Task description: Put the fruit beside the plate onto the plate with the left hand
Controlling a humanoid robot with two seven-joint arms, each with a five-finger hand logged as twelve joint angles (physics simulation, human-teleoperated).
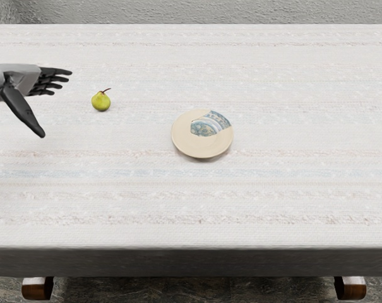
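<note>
1. Left hand (pixel 28 85): a grey and black five-finger robotic hand. It enters from the left edge of the head view, over the far-left part of the table, and holds nothing.
2. Fingers (pixel 55 77): four dark digits, extended and slightly fanned, pointing to the right. The long dark thumb (pixel 23 110) stretches away from them, slanting down and to the right, so the hand stands wide open.
3. Small yellow-green pear (pixel 101 101) with a short brown stem: it rests upright on the tabletop. It lies near the hand, on its right, apart from both the fingertips and the thumb tip.
4. Round cream-coloured ceramic plate (pixel 191 146): it lies flat near the middle of the table, well to the right of the pear and a little nearer the viewer. A blue-green patterned patch (pixel 209 124) marks its upper right part. The pear sits off the plate, with bare tabletop between them.
5. Table (pixel 273 202): a wide, pale whitish surface with faint horizontal stripes and a dark grey front edge. Two brown wooden feet (pixel 38 288) show below its front corners.
</note>
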